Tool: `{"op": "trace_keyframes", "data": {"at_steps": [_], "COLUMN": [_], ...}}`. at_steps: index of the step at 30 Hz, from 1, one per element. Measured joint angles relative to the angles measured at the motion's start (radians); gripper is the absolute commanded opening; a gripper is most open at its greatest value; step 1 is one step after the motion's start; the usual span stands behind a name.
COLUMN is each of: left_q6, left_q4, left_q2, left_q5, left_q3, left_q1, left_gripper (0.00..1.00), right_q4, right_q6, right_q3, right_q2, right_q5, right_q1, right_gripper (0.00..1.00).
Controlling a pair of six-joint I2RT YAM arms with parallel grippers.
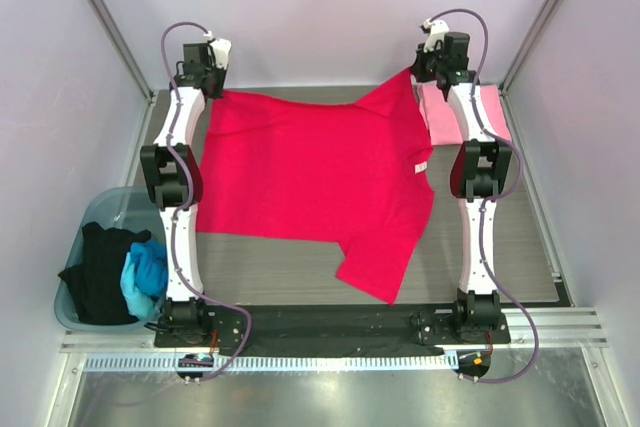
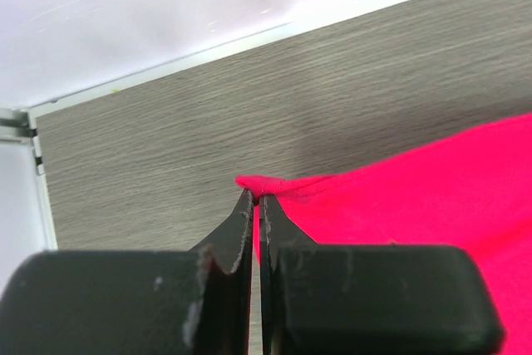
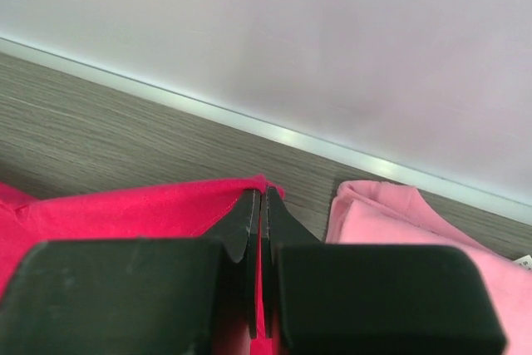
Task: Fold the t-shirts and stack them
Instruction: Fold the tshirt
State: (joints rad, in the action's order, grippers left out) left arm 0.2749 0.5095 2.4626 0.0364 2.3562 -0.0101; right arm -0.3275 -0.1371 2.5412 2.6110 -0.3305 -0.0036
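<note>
Crimson t-shirt [image 1: 310, 177] pinched at two far corners, fold not yet made.
Left gripper [image 2: 253, 197] clamped on the far-left hem corner; right gripper [image 3: 262, 193] clamped on the far sleeve tip, just beside the pink t-shirt [image 3: 416, 239]. Crimson shirt lies on the table [image 1: 280, 272], spreading toward the near edge from both pincers. Its long axis runs left to right — hem left, collar right. Each arm is nearest its own end. Judgement: next move likely draws the far edge toward the bases. Black t-shirt [image 1: 95, 272] and blue t-shirt [image 1: 148, 272] sit in the bin [image 1: 100, 202].
</note>
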Motion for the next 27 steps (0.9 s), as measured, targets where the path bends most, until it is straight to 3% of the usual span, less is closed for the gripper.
{"op": "trace_keyframes", "data": {"at_steps": [9, 17, 27], "left_q6": [0.015, 0.013, 0.02], "left_q4": [0.023, 0.048, 0.056], "left_q2": [-0.004, -0.049, -0.258], "left_q5": [0.067, 0.122, 0.184], "left_q3": [-0.021, -0.031, -0.227], "left_q1": [-0.002, -0.003, -0.036], "left_gripper": [0.0, 0.0, 0.0], "right_q4": [-0.056, -0.102, -0.177], "right_q6": [-0.039, -0.045, -0.05], "right_q3": [-0.238, -0.33, -0.535], "right_q2": [-0.16, -0.346, -0.556], "right_q5": [0.002, -0.007, -0.024], "right_q1": [-0.011, -0.011, -0.011], "right_gripper": [0.01, 0.01, 0.01]}}
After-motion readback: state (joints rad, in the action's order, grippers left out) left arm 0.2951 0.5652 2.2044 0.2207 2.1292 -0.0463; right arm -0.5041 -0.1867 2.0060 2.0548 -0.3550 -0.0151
